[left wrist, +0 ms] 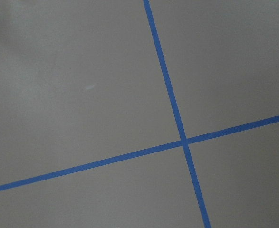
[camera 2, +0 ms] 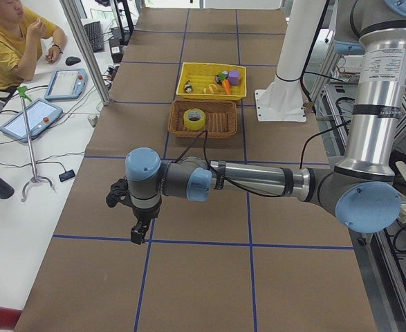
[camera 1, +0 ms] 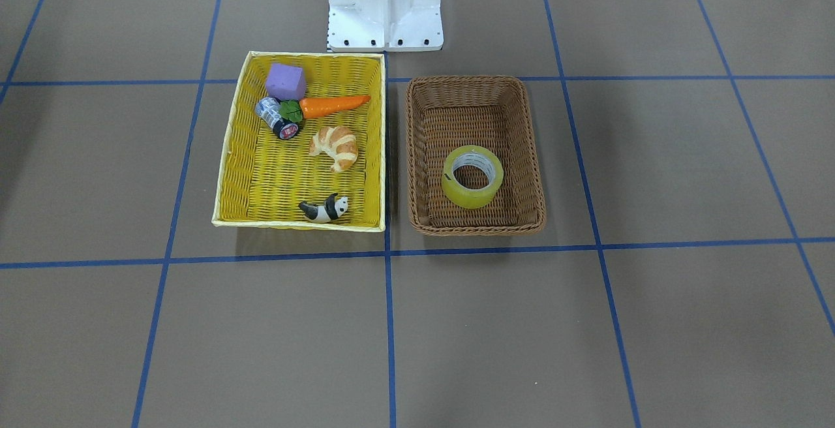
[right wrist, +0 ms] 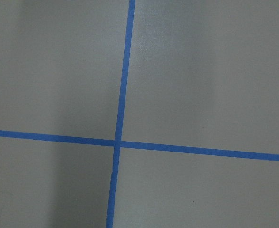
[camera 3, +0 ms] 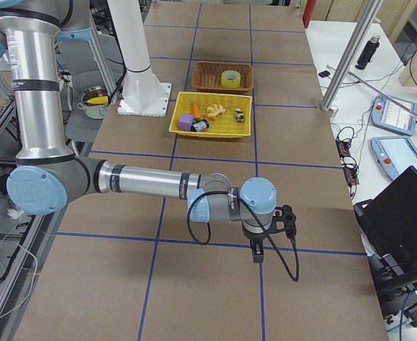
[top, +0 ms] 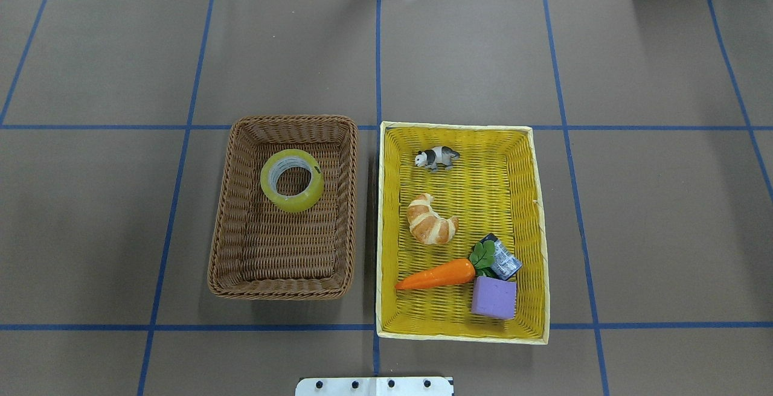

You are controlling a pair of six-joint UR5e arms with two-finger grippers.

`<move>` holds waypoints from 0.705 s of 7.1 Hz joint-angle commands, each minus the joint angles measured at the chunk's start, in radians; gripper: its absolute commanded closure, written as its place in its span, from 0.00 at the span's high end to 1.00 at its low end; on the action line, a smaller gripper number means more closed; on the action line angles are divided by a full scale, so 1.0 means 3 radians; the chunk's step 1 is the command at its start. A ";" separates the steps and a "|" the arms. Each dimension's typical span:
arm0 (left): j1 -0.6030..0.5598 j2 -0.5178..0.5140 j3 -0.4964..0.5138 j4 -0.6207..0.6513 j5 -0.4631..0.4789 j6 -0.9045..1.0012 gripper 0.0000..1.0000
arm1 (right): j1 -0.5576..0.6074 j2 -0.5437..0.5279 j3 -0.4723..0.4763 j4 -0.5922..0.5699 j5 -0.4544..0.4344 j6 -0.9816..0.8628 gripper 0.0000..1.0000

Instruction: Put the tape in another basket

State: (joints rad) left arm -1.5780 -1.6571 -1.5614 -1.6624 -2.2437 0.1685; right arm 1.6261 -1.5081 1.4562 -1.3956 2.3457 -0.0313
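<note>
1. I see the tape (top: pixel 291 180) lying flat, core upward, on the floor of the brown wicker basket (top: pixel 220 251); it sits in the end farther from the robot's base.
2. The yellow basket (top: pixel 537 233) stands just beside the brown one, on the robot's right. It holds a panda figure (top: pixel 436 157) at the far end, a croissant (top: pixel 430 220) near the middle, and a carrot (top: pixel 438 274) and a purple block (top: pixel 494 297) at the near end; a small cylinder (top: pixel 504 261) lies just beside the carrot's green leaves.
3. The left gripper (camera 2: pixel 139 235) hangs pointing down over the bare table (top: pixel 664 203), well apart from both baskets, towards the table's end on the robot's left. Only the side camera catches it, so I cannot tell how far its jaws are parted, but they hold nothing.
4. The right gripper (camera 3: pixel 256 253) hangs likewise at the opposite end, its arm stretched out low over the table. It too shows in a side view alone, and I cannot tell how far its jaws are parted, but they are empty.
5. Both wrist cameras look onto brown table surface crossed by blue grid lines (left wrist: pixel 177 124).
6. An operator in a yellow shirt (camera 2: pixel 9 41) sits at a side desk.
</note>
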 commanded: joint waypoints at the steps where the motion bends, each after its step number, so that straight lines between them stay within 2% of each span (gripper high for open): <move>1: 0.0014 0.0032 -0.0001 -0.0012 -0.0017 -0.0030 0.99 | 0.0000 0.0001 0.0029 -0.0001 -0.0011 0.0007 1.00; 3: 0.0014 0.0037 0.0000 -0.0012 -0.0017 -0.0030 0.99 | 0.0000 0.0001 0.0029 -0.0001 -0.0021 0.0002 1.00; 5: 0.0014 0.0078 -0.0006 -0.0017 -0.0022 -0.0025 0.99 | 0.0000 0.0031 0.0060 -0.0001 -0.0179 0.0002 1.00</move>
State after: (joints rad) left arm -1.5739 -1.6422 -1.5618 -1.6664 -2.2491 0.1600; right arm 1.6261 -1.5050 1.4689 -1.3959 2.3179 -0.0311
